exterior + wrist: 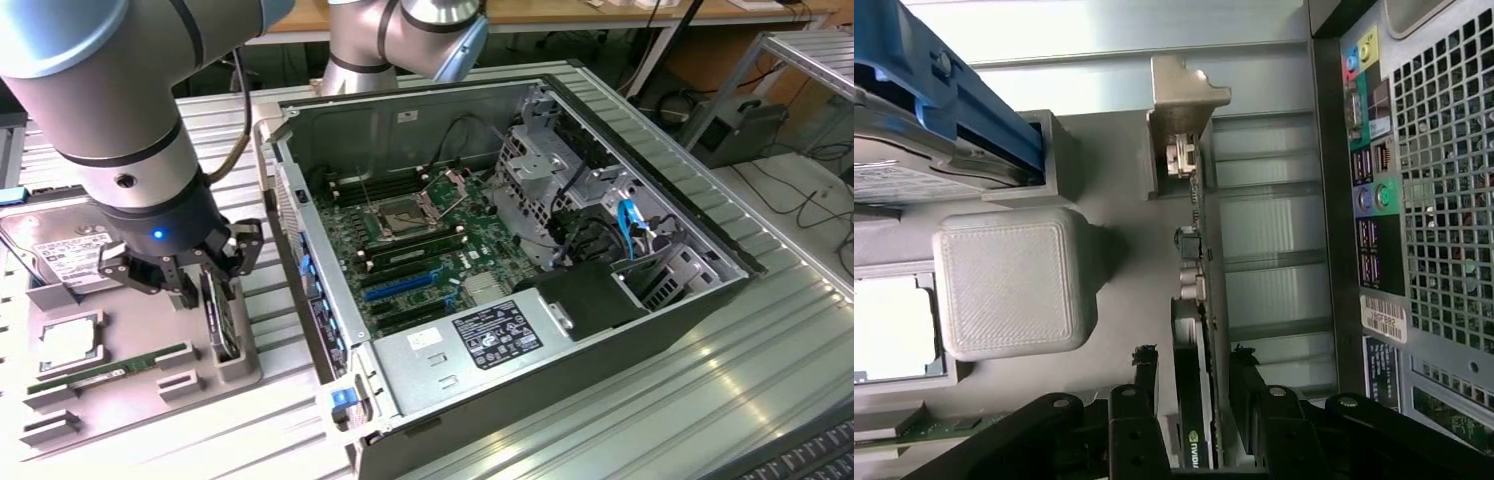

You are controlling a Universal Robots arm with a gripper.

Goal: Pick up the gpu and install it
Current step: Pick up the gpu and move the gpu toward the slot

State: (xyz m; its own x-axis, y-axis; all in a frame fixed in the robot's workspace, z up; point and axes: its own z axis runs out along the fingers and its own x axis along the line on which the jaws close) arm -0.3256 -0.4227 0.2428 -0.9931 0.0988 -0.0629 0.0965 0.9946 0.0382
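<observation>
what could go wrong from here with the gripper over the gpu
The open gripper straddles the gpu, which stands on edge in its grey holder. Closing off-centre might tilt the card or press on its components. A skewed lift could snag the metal bracket on the holder. The computer case wall stands right beside the holder, so the card might clip it if carried that way.
</observation>
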